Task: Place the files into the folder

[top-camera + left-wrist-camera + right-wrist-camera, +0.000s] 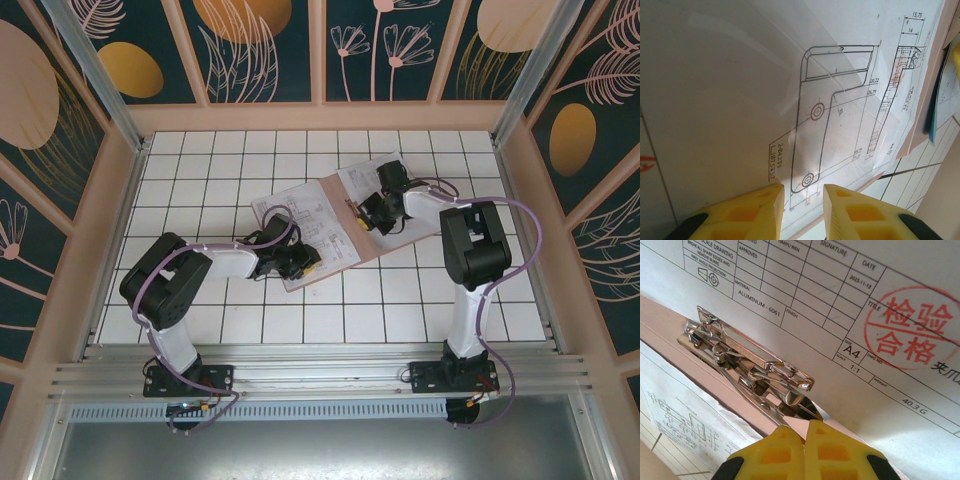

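While right hand sits closed at metal clip, left hand part-open over files, folder beneath.

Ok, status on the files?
Left hand open, sheet at its tips. Right hand shut at the clip. Folder open, files either side of the clip.

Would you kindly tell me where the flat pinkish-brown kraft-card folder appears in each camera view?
Top external: the pinkish-brown kraft-card folder lies angled just above the picture's centre.
Left wrist: the folder is a slanted strip at the right edge.
Right wrist: the folder is a diagonal band at left, bearing a metal clip.
Shared landmark: white sheets printed with black line drawings beside it.
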Robot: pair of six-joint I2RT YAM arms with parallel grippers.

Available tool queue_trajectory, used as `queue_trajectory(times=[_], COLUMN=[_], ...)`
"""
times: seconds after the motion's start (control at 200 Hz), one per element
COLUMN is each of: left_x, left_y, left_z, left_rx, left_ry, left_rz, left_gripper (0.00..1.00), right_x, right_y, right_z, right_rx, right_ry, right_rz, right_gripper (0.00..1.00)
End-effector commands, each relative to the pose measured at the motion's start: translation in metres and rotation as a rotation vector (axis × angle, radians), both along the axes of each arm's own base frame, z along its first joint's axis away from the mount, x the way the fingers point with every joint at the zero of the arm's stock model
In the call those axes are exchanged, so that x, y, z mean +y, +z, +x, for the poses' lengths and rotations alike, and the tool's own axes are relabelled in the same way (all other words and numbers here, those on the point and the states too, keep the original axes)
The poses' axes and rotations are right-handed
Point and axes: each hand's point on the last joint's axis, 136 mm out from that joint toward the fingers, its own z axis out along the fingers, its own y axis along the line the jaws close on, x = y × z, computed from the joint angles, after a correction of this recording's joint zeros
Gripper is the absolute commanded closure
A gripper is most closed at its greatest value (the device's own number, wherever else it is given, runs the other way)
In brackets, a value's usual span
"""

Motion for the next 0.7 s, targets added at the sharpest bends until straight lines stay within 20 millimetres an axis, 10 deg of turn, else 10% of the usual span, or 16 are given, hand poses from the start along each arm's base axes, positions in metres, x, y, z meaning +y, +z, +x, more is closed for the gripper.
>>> queue_trajectory(times=[0.0,0.696], left_x=[0.030,0.032], left_y=[-0.037,-0.039], left_z=[-0.027,-0.029], left_rx=[0.148,0.155], left_ry=[0.033,0.032], left_rz=[0.136,0.145], left_gripper=[0.71,0.71], right_x=[-0.049,-0.091], right_y=[-0.062,-0.083], right_z=[-0.066,-0.065], right_rx=[0.290,0.308], right_ry=[-0.045,-0.034], right_rz=[-0.229,-0.341], right_gripper=[1.00,1.00])
